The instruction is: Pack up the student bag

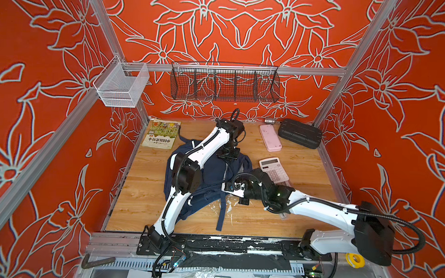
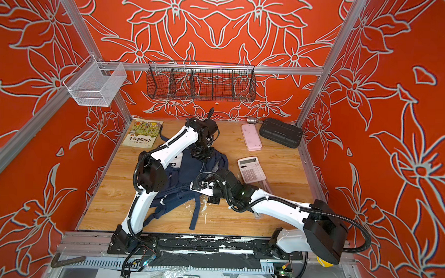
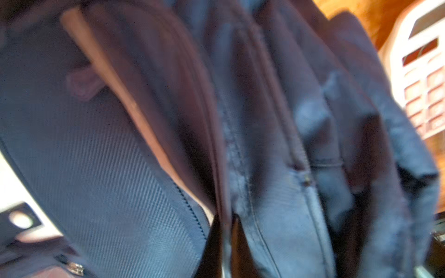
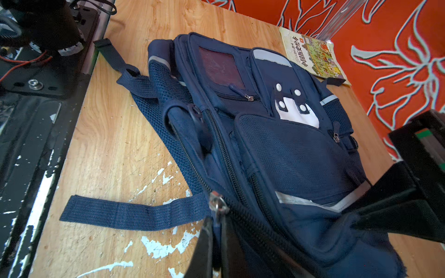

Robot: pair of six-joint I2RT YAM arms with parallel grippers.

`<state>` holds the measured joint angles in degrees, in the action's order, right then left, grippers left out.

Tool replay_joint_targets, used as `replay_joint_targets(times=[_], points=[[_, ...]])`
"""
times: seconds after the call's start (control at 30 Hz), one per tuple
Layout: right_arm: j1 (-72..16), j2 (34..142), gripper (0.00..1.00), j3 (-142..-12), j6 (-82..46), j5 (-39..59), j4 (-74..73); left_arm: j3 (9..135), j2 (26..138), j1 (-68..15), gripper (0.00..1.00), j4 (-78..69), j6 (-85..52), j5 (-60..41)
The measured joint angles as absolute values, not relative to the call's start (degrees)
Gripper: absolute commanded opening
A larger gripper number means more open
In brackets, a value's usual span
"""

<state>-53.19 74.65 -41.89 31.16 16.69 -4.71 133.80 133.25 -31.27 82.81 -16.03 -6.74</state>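
Note:
The student bag (image 1: 215,175) (image 2: 187,169), a navy backpack with white patches and reflective stripes, lies flat in the middle of the wooden table. My left gripper (image 1: 228,155) (image 2: 203,154) points down at the bag's far end. In the left wrist view it (image 3: 225,223) is shut on a fold of the navy fabric (image 3: 120,168). My right gripper (image 1: 226,187) (image 2: 193,185) is low at the bag's right edge. In the right wrist view it (image 4: 218,231) is shut on the tab of a silver zipper pull (image 4: 216,204) on the bag (image 4: 289,149).
A picture book (image 1: 161,133) lies at the back left. A pink case (image 1: 270,137) and a black ribbed case (image 1: 300,133) lie at the back right. A pink calculator (image 1: 274,169) is beside the right arm. A black wire basket (image 1: 224,83) and a white mesh basket (image 1: 121,85) hang above.

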Motion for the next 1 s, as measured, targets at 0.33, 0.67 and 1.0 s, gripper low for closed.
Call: replay_joint_targets(times=[0.33, 0.67, 1.0], points=[[-52.3, 75.2, 0.00, -42.0, 30.7, 16.7, -3.3, 128.3, 124.7, -23.7, 0.00, 75.8, -23.2, -17.0], [-53.6, 78.3, 0.00, -44.6, 26.5, 10.7, -8.0, 125.3, 113.8, -19.2, 0.00, 62.0, -39.4, -24.0], [-57.9, 84.9, 0.00, -49.2, 23.3, 0.6, -12.0, 119.3, 112.4, -20.3, 0.00, 50.8, -50.2, -22.5]])
